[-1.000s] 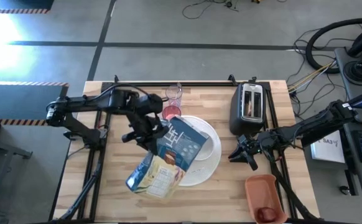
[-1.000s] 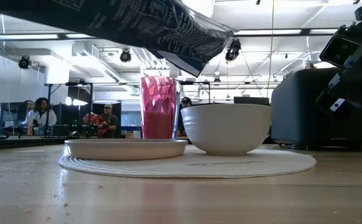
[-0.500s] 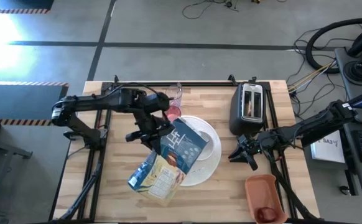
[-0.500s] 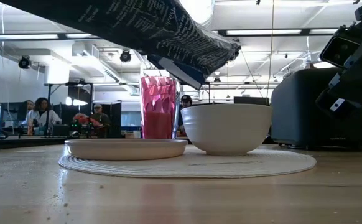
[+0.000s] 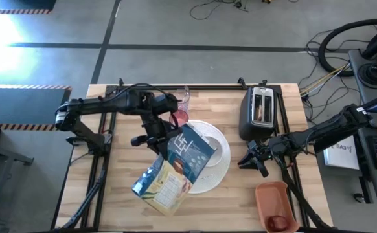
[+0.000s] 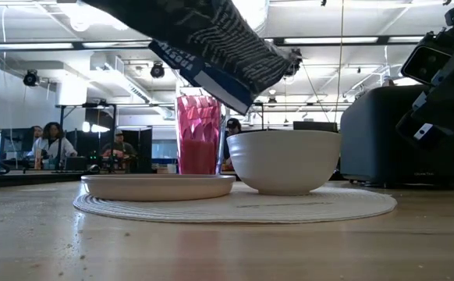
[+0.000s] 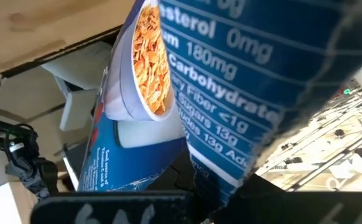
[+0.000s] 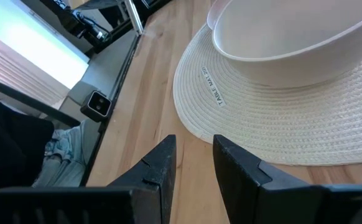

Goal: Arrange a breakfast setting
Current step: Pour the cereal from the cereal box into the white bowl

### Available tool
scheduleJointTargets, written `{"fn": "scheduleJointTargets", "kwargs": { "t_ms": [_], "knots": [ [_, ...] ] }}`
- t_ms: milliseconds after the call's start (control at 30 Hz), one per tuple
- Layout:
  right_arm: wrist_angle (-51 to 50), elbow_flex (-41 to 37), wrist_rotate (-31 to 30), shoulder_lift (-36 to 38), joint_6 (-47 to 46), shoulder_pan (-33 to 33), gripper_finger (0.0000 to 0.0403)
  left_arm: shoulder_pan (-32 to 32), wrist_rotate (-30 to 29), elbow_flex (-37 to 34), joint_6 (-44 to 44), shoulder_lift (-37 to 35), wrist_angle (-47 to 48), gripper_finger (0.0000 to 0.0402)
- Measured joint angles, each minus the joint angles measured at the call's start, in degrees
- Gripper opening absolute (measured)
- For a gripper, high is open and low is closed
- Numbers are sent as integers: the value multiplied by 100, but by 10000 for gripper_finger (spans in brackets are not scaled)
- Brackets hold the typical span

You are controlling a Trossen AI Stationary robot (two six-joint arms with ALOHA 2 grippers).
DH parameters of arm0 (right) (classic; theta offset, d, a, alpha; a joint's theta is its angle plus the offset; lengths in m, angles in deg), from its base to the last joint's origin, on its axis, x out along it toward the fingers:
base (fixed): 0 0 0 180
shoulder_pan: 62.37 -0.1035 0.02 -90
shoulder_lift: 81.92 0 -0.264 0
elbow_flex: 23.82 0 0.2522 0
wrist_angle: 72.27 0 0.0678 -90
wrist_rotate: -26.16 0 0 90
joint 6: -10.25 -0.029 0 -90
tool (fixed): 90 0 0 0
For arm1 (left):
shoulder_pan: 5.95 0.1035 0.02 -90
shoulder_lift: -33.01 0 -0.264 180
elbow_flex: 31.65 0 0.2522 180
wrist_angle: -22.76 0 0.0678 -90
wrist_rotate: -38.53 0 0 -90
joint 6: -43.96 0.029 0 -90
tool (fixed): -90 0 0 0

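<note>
The step in hand is judged to be the filling of the bowl with cereal. A blue cereal box [image 5: 175, 169] is held tilted above the round woven placemat [image 6: 235, 208] by the left gripper [image 5: 157, 137], whose fingers are clamped on the box about midway along its side edge. From overhead, the box is seen slanting across the mat and hiding most of what lies on it. In the low view its lower corner hangs just above the small white bowl [image 6: 284, 161], apart from the rim. No cereal is seen falling, and whether the box is open cannot be told.

The next move is judged to call for the mouth of the box to be brought over the middle of the bowl and tipped further.

The inside of the bowl is partly in view and looks empty. The pale plate [image 6: 158, 186] beside it appears bare. The pink tumbler [image 6: 199, 134] stands behind the plate; its contents cannot be told. 2 toast slices are seen in the slots of the black toaster [image 5: 258, 112]. A dark-red fruit [image 5: 277, 222] lies in the orange-red tray [image 5: 271, 194].

The right gripper [image 8: 193, 163] waits low beside the mat, near the toaster, with its fingers slightly apart and nothing between them.
</note>
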Motion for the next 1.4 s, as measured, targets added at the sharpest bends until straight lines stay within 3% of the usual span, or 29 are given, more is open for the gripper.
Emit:
{"fn": "scheduleJointTargets", "kwargs": {
  "t_ms": [633,867,1400],
  "knots": [
    [0,0,-1,-1,0,0,95,421,614,0,-510,0,3,0],
    [0,0,0,-1,0,0,95,511,983,0,-504,303,-47,0],
    [0,0,0,-2,0,0,95,579,1102,502,-468,801,290,0]
  ]
}}
